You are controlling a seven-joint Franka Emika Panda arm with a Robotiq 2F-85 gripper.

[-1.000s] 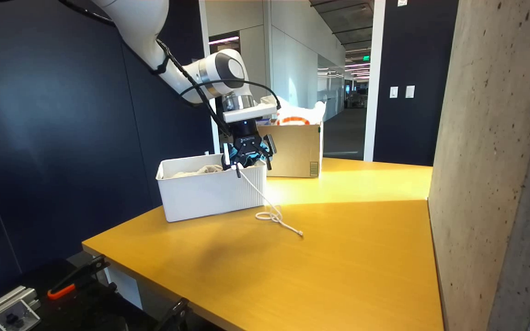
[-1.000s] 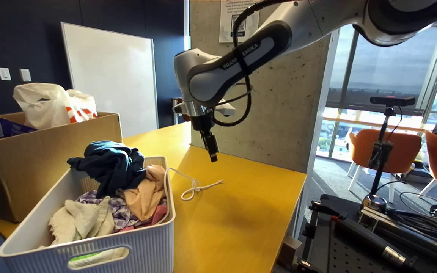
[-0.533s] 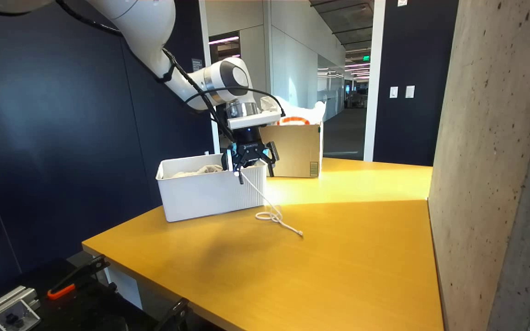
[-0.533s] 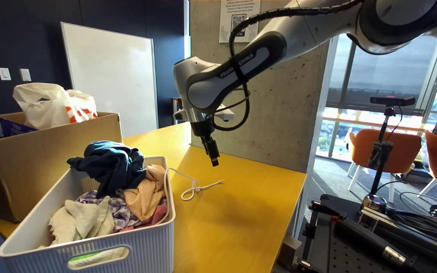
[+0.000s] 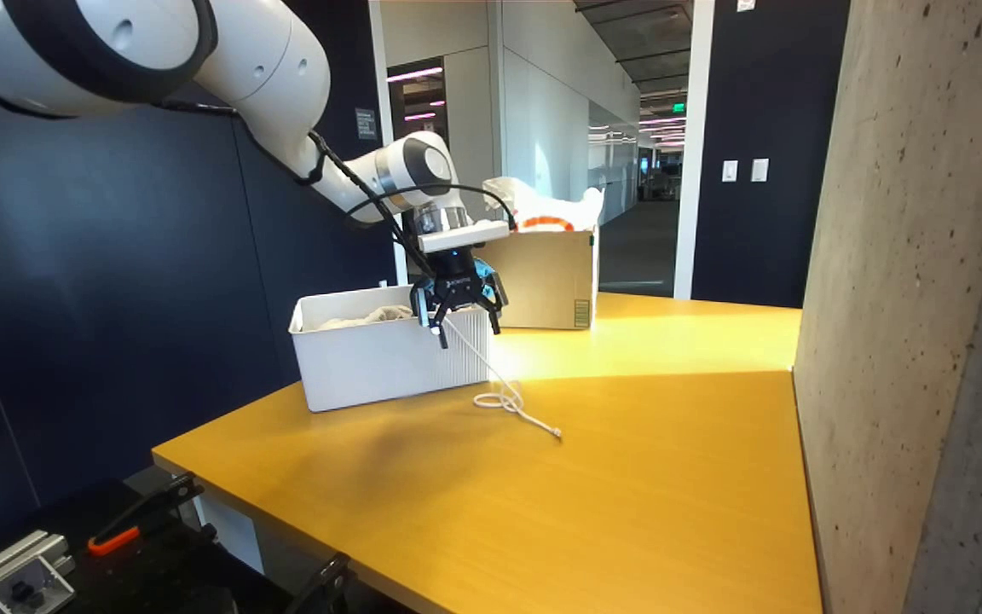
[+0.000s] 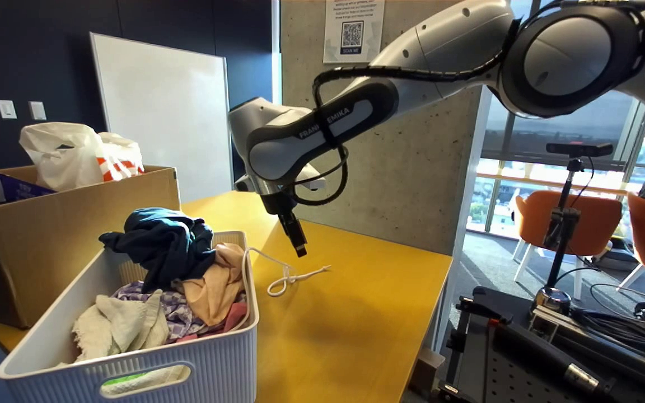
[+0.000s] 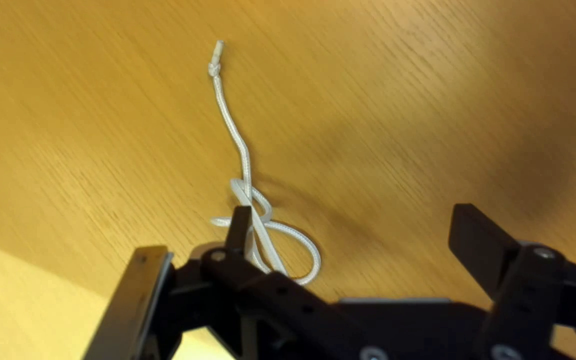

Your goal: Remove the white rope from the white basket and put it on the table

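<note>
The white rope (image 5: 510,399) runs over the rim of the white basket (image 5: 389,367) and down to the table (image 5: 627,495), where it lies in a loose loop with a knotted free end. In an exterior view the rope (image 6: 310,275) also shows along the basket's inner wall; the rest is hidden. My gripper (image 5: 470,334) points down above the table beside the basket (image 6: 227,364). In the wrist view the gripper (image 7: 353,215) is open, nothing held. Its left finger overlaps the rope's loop (image 7: 246,165) in the picture; the gripper (image 6: 300,253) hangs above the rope.
A cardboard box (image 5: 542,281) with plastic bags (image 6: 68,157) stands behind the basket. Clothes (image 6: 166,246) fill the basket, a dark blue one piled above the rim. A concrete wall (image 5: 909,298) borders the table. Clamps (image 5: 150,512) sit at the table edge.
My open gripper has come down closer to the table and, in an exterior view, shifted left toward the basket. The rope and basket have not moved.
</note>
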